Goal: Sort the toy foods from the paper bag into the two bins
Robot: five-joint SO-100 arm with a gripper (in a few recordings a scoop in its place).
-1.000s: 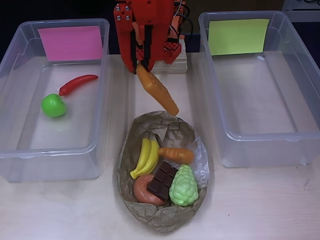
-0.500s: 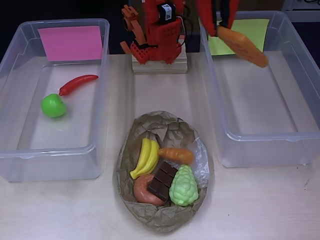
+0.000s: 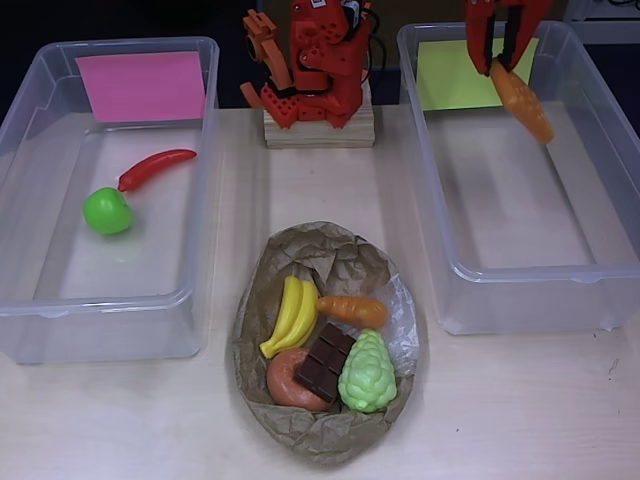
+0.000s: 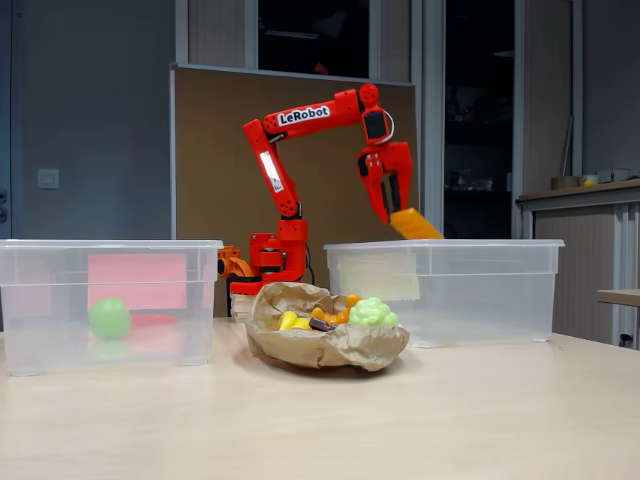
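- Holding the orange waffle point(image 3: 522, 100) by its top end, your gripper point(image 3: 503, 58) hangs over the far part of the right bin point(image 3: 520, 270), the one with the yellow-green sheet point(image 3: 474, 72).
- The fingers are clamped narrowly on the piece, which slants down and to the right below them; in the fixed view the waffle point(image 4: 413, 224) sits just above the bin's rim point(image 4: 440, 244), not yet inside.
- You can judge it a light, stiff plastic piece with a smooth skin, so it may pivot or slip in a pinch at one end; it should survive a short drop.
- The bin floor under it is bare, so a release here should land it cleanly.
- The left bin point(image 3: 100, 330), marked by the pink sheet point(image 3: 141, 85), holds the apple point(image 3: 107, 211) and the chili point(image 3: 155, 167), lying close together.
- The bag point(image 3: 325, 430) lies near, between the bins, still holding bananas point(image 3: 292, 315), carrot point(image 3: 352, 310), chocolate point(image 3: 323, 363), donut point(image 3: 283, 385) and grapes point(image 3: 368, 372).
- For the next pick, take hard, slippery pieces across a narrow middle: the bananas across the bunch, the chocolate by its long edges.
- The grapes are bumpy and broad, so you would grip near the tapered tip.
- Mind the soft paper edge, which could snag a finger.
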